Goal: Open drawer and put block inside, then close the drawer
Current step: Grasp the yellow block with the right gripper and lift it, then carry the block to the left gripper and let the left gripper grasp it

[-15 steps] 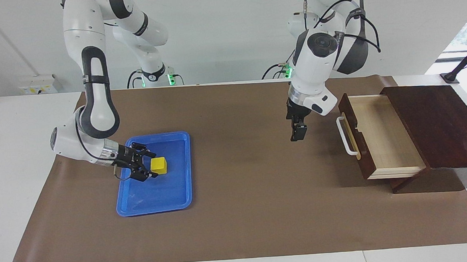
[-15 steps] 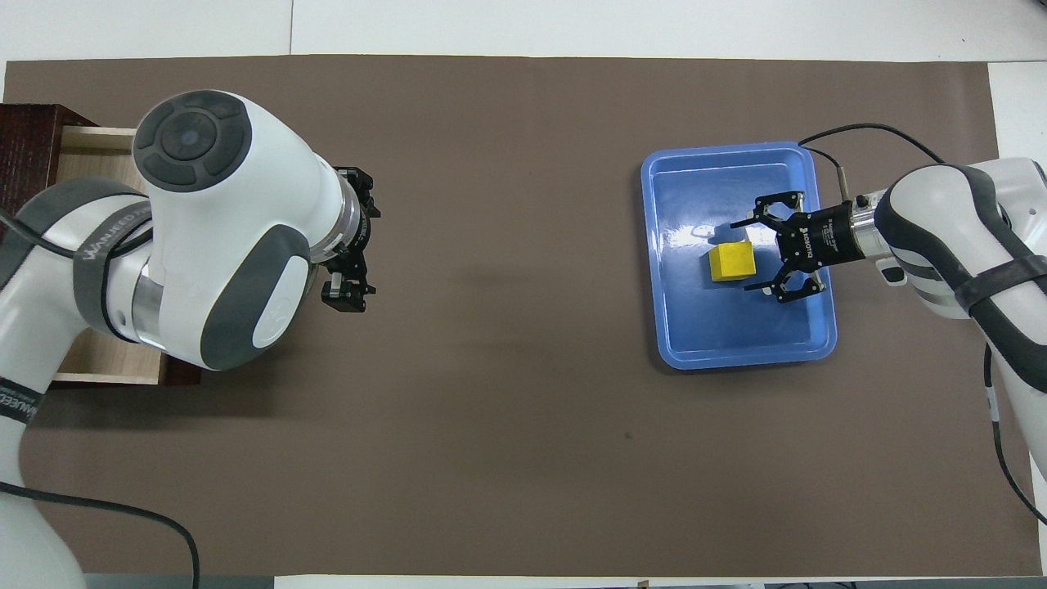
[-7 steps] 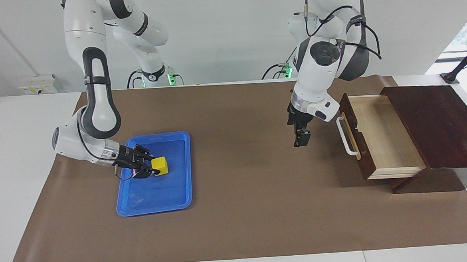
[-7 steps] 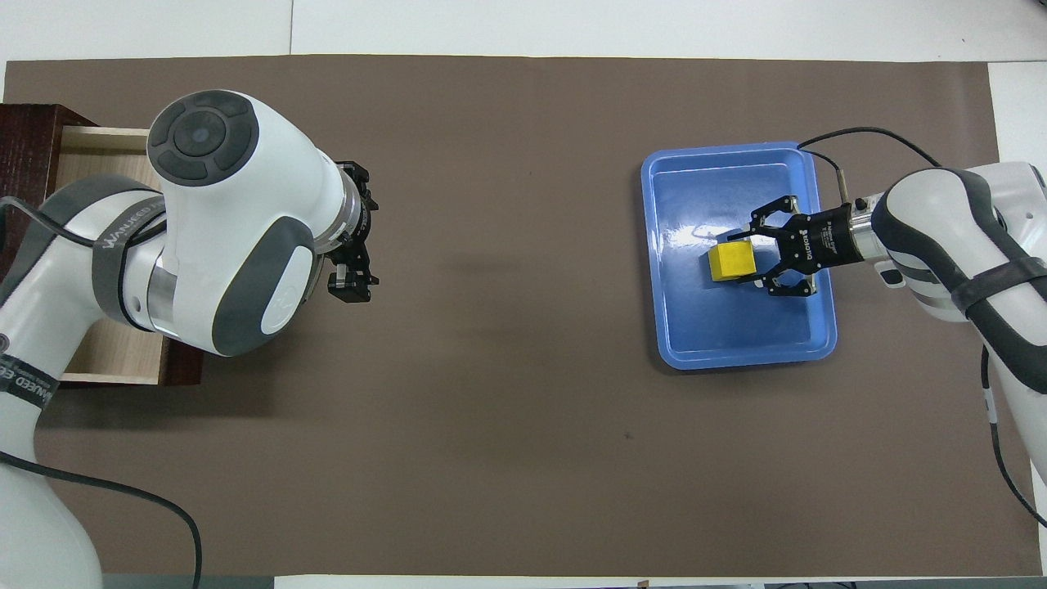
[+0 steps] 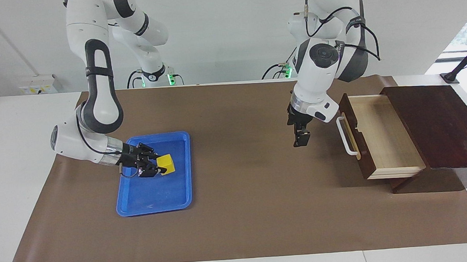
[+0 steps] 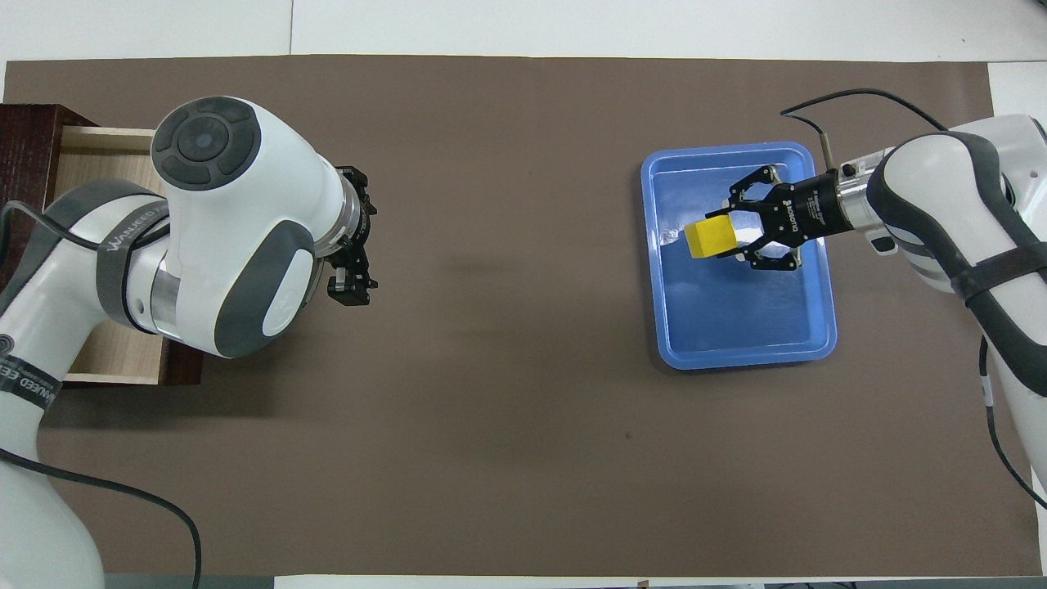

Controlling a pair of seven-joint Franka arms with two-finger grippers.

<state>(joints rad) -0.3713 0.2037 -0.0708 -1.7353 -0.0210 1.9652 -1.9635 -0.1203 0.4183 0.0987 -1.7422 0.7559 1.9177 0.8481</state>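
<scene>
The small yellow block (image 5: 166, 165) is held tilted between the fingers of my right gripper (image 5: 157, 167), just above the floor of the blue tray (image 5: 154, 209). It also shows in the overhead view (image 6: 708, 238), with the right gripper (image 6: 730, 236) shut on it. The dark wooden drawer (image 5: 383, 137) is pulled out, its pale inside bare and its white handle (image 5: 346, 136) facing the table's middle. My left gripper (image 5: 301, 139) hangs over the mat beside the handle, apart from it. In the overhead view the left arm hides most of the drawer (image 6: 98, 155).
The dark sloped box (image 5: 437, 124) stands at the left arm's end of the table. The blue tray (image 6: 744, 360) lies at the right arm's end. A brown mat (image 5: 241, 210) covers the table between them.
My right gripper closed on the block, tilted it and lifted it a little toward the table's middle. My left gripper dipped slightly toward the mat.
</scene>
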